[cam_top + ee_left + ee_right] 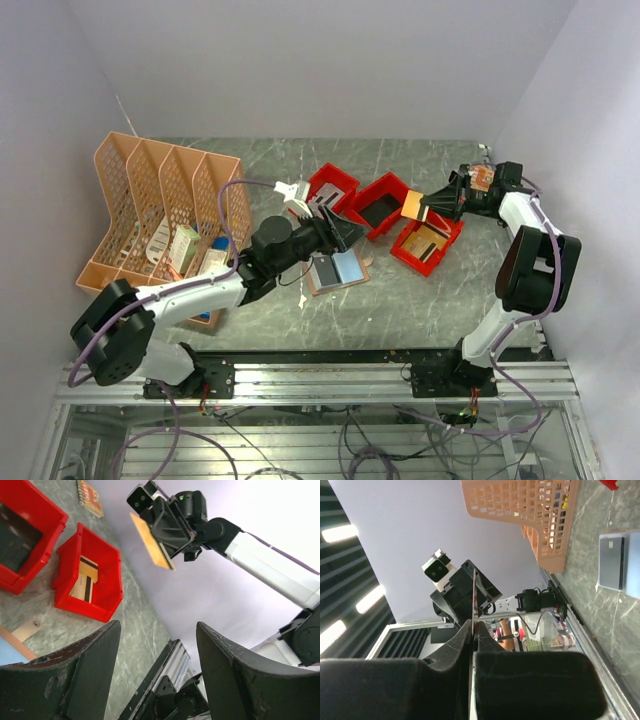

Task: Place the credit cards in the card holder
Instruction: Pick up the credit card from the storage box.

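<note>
I am looking down on a grey-green marbled table [430, 300] boxed in by plain pale walls [300, 60], with a metal rail along its near edge.

The middle red bin [382, 205] is my landmark. It has one more red bin [330, 185] just to its left and one [428, 243] just to its right and nearer. A pale card with a dark stripe [85, 582] lies inside that nearer one. A peach mesh file rack [150, 200] stands well to the left of the middle bin.

The card holder [335, 287] lies open and flat on the table, near the middle bin, to its left and closer to the arm bases. A dark grey rectangle [325, 270] and a light blue rectangle [349, 265] sit side by side on it. I cannot tell card from pocket there.

My left arm stretches diagonally from its base toward the middle bin. The left gripper [345, 235] hangs over the card holder's far edge, its two fingers spread wide with nothing between them.

My right arm folds up and back, elbow high. The right gripper [425, 207] is in the air just right of the middle bin, pinched tight on a thin orange card [411, 205] that it holds by one edge.
</note>
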